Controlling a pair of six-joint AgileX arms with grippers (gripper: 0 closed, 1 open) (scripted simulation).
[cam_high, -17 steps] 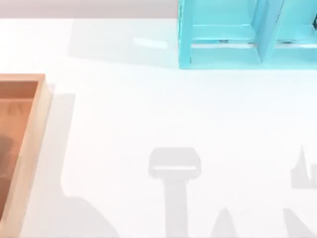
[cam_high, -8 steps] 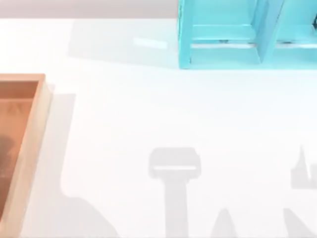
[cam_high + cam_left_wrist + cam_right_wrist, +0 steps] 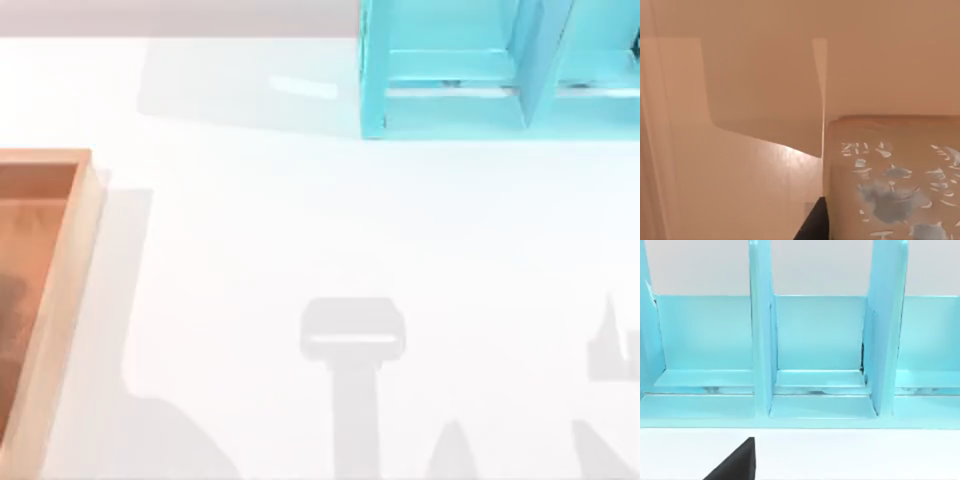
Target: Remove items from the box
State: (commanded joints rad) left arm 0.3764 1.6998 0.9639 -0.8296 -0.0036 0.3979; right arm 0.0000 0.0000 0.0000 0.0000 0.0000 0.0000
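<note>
At the table's (image 3: pixel 250 230) left edge in my top view lies the box (image 3: pixel 70 260), its pale rim enclosing an orange-brown floor. My left wrist view looks close into that box (image 3: pixel 740 165), where the tan-gold block (image 3: pixel 890 185), bearing pale flecked marks, sits on the floor beside a wall. A dark finger (image 3: pixel 812 225) of my left gripper touches the block's near side; I cannot tell whether the jaws are apart or together. At top right stands the turquoise shelf (image 3: pixel 500 70). My right wrist view faces that shelf (image 3: pixel 815 340) across bare table, one dark finger (image 3: pixel 737 462) showing; its state I cannot tell.
</note>
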